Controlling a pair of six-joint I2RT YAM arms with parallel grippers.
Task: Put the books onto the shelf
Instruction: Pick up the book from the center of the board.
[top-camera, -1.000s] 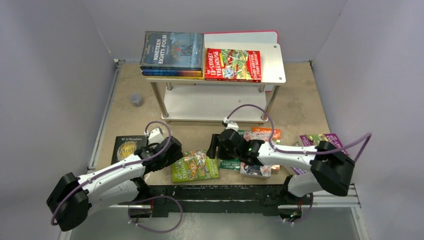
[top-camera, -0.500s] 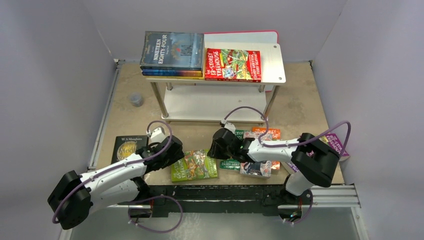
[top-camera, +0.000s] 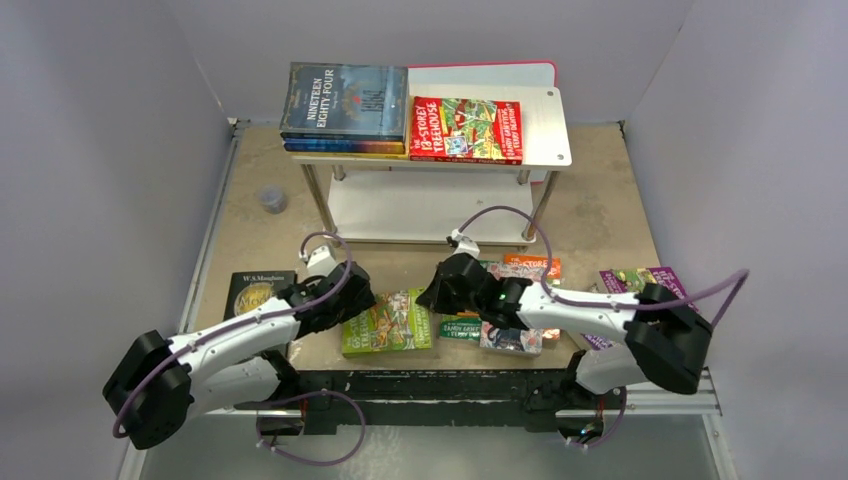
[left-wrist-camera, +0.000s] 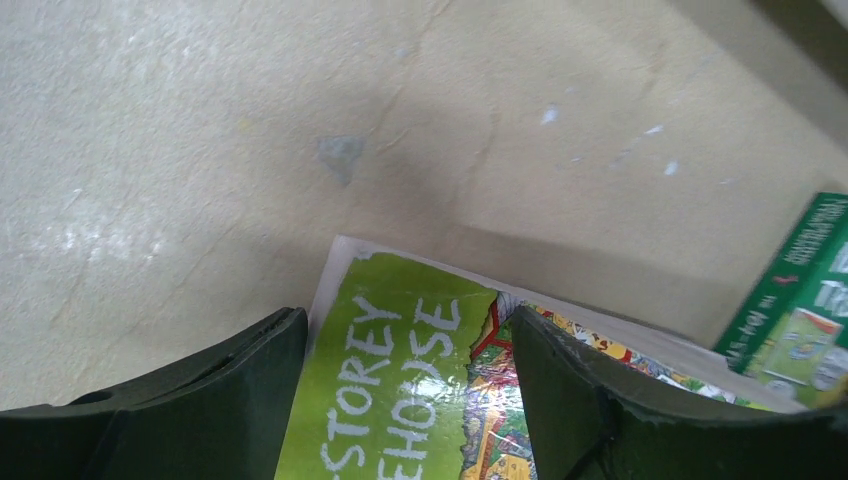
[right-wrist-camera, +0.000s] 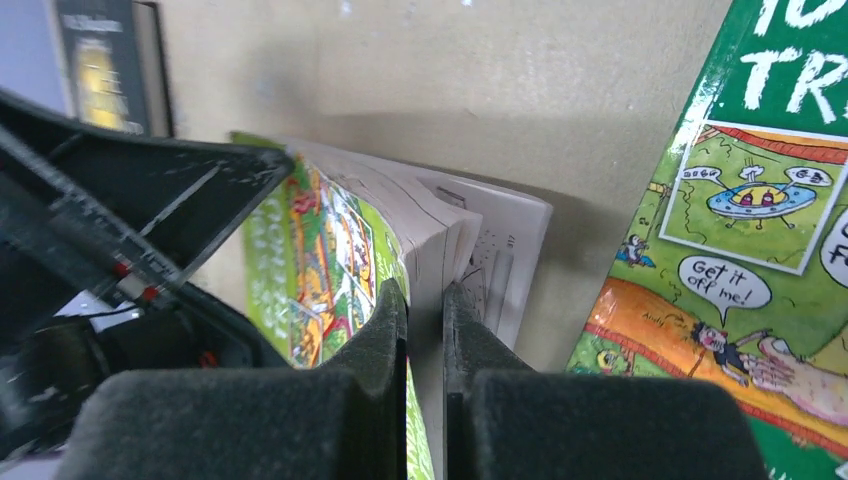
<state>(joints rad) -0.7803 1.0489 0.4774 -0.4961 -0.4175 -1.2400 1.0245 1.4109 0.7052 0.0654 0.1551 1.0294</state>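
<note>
The green book is bent up at its right end, with its long axis running left to right. The shelf stands beyond it, on the side away from the arm bases.

The right claw is at the green book's right end, pressed together on that edge. The wrist view shows the pages bowing up between the fingers, and it seems to pinch only part of the thickness. The left claw hangs spread over the far left corner, one finger on either side of the cover and gripping nothing.

Both arms are at the green book, but only the right has hold of it. Any lift would therefore start from the right end and carry away from the bases toward the shelf.

The cover is lime green with white "Storey" lettering and a crowded cartoon, and the page block is pale. It is a soft paperback, so held this thinly it will likely sag or fan open.
</note>
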